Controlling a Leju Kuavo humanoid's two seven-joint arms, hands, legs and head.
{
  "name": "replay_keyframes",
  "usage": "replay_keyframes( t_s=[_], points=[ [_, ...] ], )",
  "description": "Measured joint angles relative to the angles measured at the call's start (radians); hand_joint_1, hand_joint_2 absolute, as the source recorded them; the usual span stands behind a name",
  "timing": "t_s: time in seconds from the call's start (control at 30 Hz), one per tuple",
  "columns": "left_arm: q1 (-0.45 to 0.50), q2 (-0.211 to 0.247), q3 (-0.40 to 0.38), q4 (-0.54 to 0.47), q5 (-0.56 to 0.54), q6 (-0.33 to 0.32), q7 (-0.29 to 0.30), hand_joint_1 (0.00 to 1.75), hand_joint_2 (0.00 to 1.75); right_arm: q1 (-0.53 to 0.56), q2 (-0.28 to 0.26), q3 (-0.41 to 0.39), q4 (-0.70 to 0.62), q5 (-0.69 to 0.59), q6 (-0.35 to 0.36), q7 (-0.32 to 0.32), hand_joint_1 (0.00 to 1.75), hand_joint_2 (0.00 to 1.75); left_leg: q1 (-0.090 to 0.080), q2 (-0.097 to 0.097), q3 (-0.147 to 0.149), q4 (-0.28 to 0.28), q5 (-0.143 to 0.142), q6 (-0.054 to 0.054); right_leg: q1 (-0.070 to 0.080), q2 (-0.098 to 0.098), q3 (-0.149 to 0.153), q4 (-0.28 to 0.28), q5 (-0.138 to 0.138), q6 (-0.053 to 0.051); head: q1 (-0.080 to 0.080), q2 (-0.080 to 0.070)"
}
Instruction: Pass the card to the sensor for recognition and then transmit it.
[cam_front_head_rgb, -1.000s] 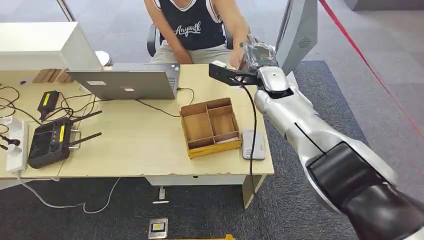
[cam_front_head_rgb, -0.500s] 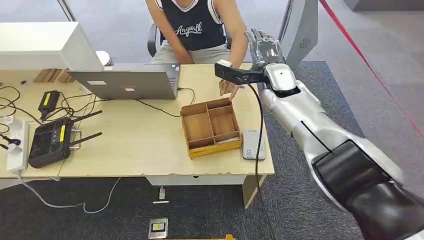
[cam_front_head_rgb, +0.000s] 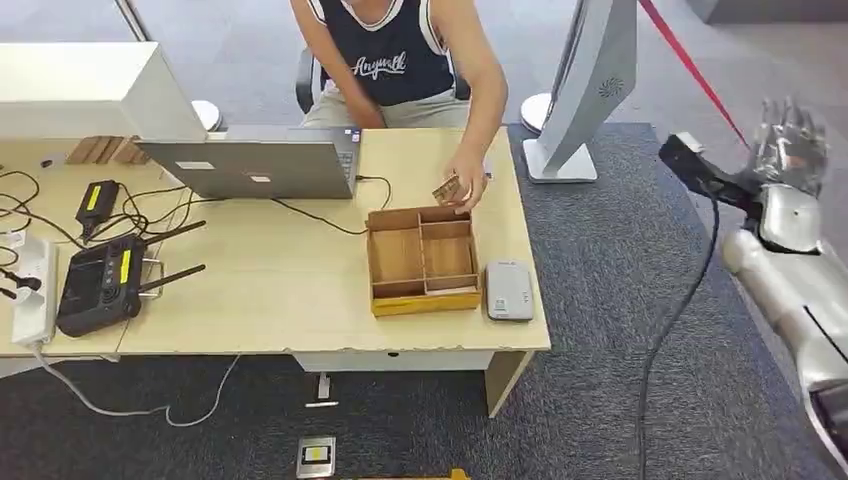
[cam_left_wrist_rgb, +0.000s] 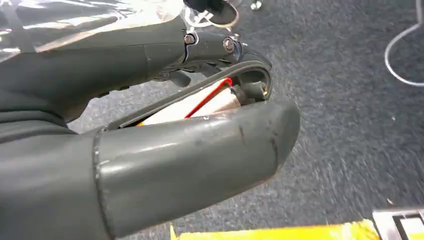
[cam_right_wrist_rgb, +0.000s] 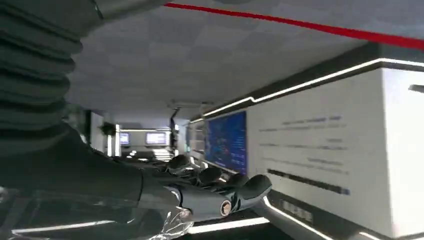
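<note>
Office: desk (cam_front_head_rgb: 300, 290), laptop (cam_front_head_rgb: 255, 165), carpet floor (cam_front_head_rgb: 610, 330).

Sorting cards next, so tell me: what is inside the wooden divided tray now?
The brown wooden divided tray shows bare compartments; its near wall hides the front strip. The small tan card stays in the person's hand, above its rim.

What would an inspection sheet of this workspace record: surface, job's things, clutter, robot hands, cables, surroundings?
Surface: light wooden desk.
Job's things: small tan card in seated person's hand by brown compartmented wooden box; flat grey sensor beside it.
Clutter: grey laptop, black controller, white power strip.
Robot hands: right robot hand raised open beside desk; left robot hand open, contents unclear.
Cables: black laptop cable across desk.
Surroundings: dark carpet, red barrier tape.
</note>
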Motion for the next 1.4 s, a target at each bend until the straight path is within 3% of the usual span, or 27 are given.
replay_keyframes(
  t_s=[0.1, 0.2, 0.37, 0.5, 0.67, 0.8, 1.0, 1.13, 1.4],
  points=[
    [0.001, -0.01, 0.078, 0.0, -0.068, 0.0, 0.006, 0.0, 0.0, 0.139, -0.072, -0.071, 0.001, -0.054, -0.062, 0.033, 0.0, 1.75, 0.0, 0.0, -0.001, -0.001, -0.001, 0.0, 0.0, 0.0, 0.0, 0.0, -0.001, 0.0, -0.002, 0.0],
    [0.001, -0.023, 0.158, 0.0, -0.124, 0.0, 0.008, 0.0, 0.0, 0.274, -0.112, -0.141, 0.017, -0.112, -0.128, 0.038, 0.0, 1.75, 0.0, 0.0, -0.002, -0.001, -0.002, 0.0, 0.0, 0.0, -0.001, 0.0, -0.001, 0.001, -0.002, 0.0],
    [0.001, -0.045, 0.299, 0.0, -0.242, 0.0, 0.013, 0.0, 0.0, 0.453, -0.114, -0.264, 0.078, -0.093, -0.165, 0.019, 0.0, 1.75, 0.0, 0.001, -0.002, -0.001, -0.002, -0.001, 0.0, 0.0, -0.001, 0.001, -0.002, 0.0, -0.001, 0.0],
    [-0.004, -0.062, 0.399, 0.0, -0.284, 0.0, -0.003, 0.0, 0.0, 0.518, -0.066, -0.35, 0.129, -0.08, -0.159, 0.028, 0.0, 1.75, 0.0, 0.002, 0.0, -0.002, -0.002, -0.001, 0.0, 0.001, -0.001, 0.001, -0.003, 0.0, -0.001, 0.0],
    [-0.012, -0.085, 0.492, 0.001, -0.32, 0.0, -0.023, 0.0, 0.0, 0.565, 0.041, -0.429, 0.198, -0.188, -0.1, 0.032, 0.0, 1.75, 0.0, 0.002, 0.0, -0.002, -0.001, -0.002, 0.0, 0.0, 0.0, 0.001, -0.003, 0.0, 0.0, 0.0],
    [-0.018, -0.098, 0.555, 0.006, -0.355, 0.0, -0.023, 0.0, 0.0, 0.605, 0.142, -0.471, 0.243, -0.193, -0.083, 0.03, 0.0, 1.75, 0.001, 0.002, 0.0, -0.002, -0.001, -0.002, 0.001, 0.001, 0.0, 0.002, -0.003, 0.0, 0.0, 0.0],
    [-0.03, -0.103, 0.605, 0.02, -0.372, 0.0, -0.039, 0.0, 0.0, 0.638, 0.257, -0.506, 0.283, -0.23, -0.002, 0.04, 0.0, 1.75, 0.001, 0.002, 0.0, -0.002, -0.001, -0.002, 0.001, 0.001, 0.0, 0.002, -0.003, -0.001, -0.001, 0.0],
    [-0.037, -0.106, 0.624, 0.032, -0.384, -0.003, -0.053, 0.0, 0.0, 0.664, 0.32, -0.525, 0.305, -0.279, 0.139, 0.076, 0.0, 1.75, 0.001, 0.002, 0.0, -0.002, -0.001, -0.002, 0.001, 0.001, 0.0, 0.002, -0.003, -0.001, -0.002, 0.0],
    [-0.043, -0.109, 0.629, 0.041, -0.42, -0.011, -0.053, 0.0, 0.0, 0.719, 0.423, -0.549, 0.324, -0.3, 0.214, 0.075, 0.0, 1.75, 0.001, 0.002, 0.0, -0.002, -0.001, -0.002, 0.001, 0.001, -0.001, 0.002, -0.003, -0.001, -0.001, 0.0]
  ],
)
